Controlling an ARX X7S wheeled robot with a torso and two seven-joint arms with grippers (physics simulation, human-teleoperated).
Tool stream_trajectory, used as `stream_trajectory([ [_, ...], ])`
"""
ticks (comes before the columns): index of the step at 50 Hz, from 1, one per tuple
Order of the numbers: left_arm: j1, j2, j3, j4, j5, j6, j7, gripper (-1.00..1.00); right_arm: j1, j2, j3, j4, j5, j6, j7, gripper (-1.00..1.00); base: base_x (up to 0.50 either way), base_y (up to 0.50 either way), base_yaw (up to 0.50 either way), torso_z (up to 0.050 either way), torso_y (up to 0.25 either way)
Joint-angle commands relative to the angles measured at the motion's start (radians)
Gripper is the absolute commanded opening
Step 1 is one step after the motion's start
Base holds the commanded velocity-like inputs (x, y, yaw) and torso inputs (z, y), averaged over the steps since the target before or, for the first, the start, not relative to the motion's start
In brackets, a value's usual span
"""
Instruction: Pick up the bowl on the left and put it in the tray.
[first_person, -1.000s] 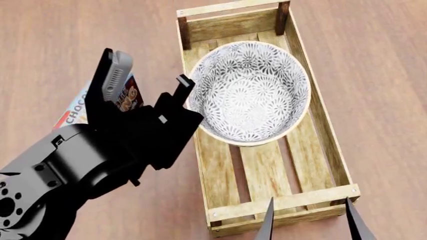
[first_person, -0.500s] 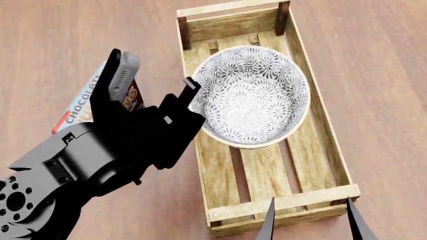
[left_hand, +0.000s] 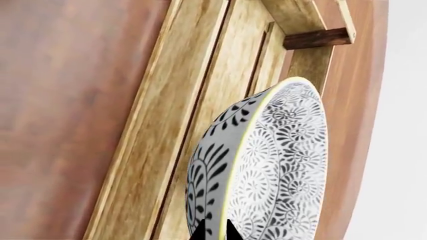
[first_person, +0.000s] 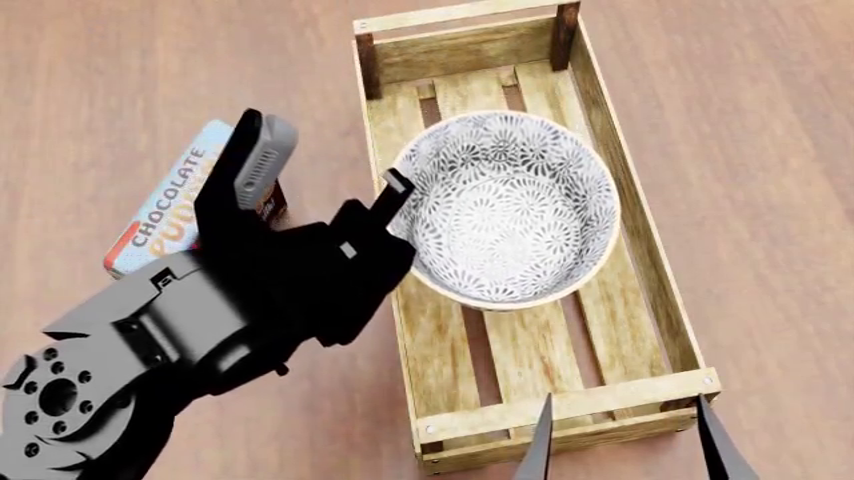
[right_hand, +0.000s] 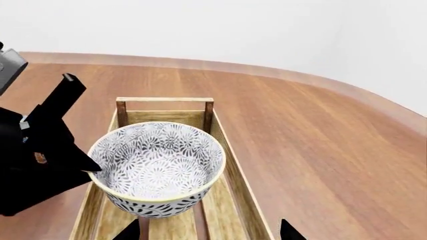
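On the head view I read "CHOCOLATE" in dark capitals on the blue face of the pudding box (first_person: 171, 205), with part of a larger orange word under it that my left arm covers; the box lies flat on the wooden table (first_person: 107, 90), left of the tray (first_person: 657, 272) and apart from it. The tray's long axis runs away from me, its near end rail by my right fingertips and its far end with the dark corner posts toward the table's far side. The bowl (first_person: 514, 220) sits inside the tray, mouth up, in the far half, spanning nearly from one long side to the other; in the right wrist view (right_hand: 157, 167) it looks slightly tipped, and I cannot tell whether its base is flat on the slats. My left gripper (first_person: 394, 200) is clamped on the bowl's left rim, one finger inside and one outside, as the left wrist view shows at the rim (left_hand: 215, 231). My right gripper (first_person: 621, 440) hovers at the near end of the tray with fingers spread and nothing between them.
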Motion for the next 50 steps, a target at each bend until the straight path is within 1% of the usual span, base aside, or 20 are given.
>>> stream_trajectory([
  [1, -0.017, 0.040, -0.021, -0.047, -0.030, 0.049, 0.052, -1.00, 0.009, -0.025, 0.011, -0.018, -0.008, 0.016, -0.020, 1.00, 0.00, 0.00, 0.00, 0.000, 0.000],
  [41, -0.045, 0.057, 0.063, -0.112, -0.083, 0.120, 0.109, -1.00, 0.007, -0.016, 0.013, -0.022, 0.000, 0.012, -0.012, 1.00, 0.00, 0.00, 0.00, 0.000, 0.001],
  [50, -0.071, 0.067, 0.110, -0.186, -0.104, 0.133, 0.148, -1.00, 0.004, -0.014, 0.015, -0.021, 0.002, 0.006, -0.011, 1.00, 0.00, 0.00, 0.00, 0.000, 0.000],
])
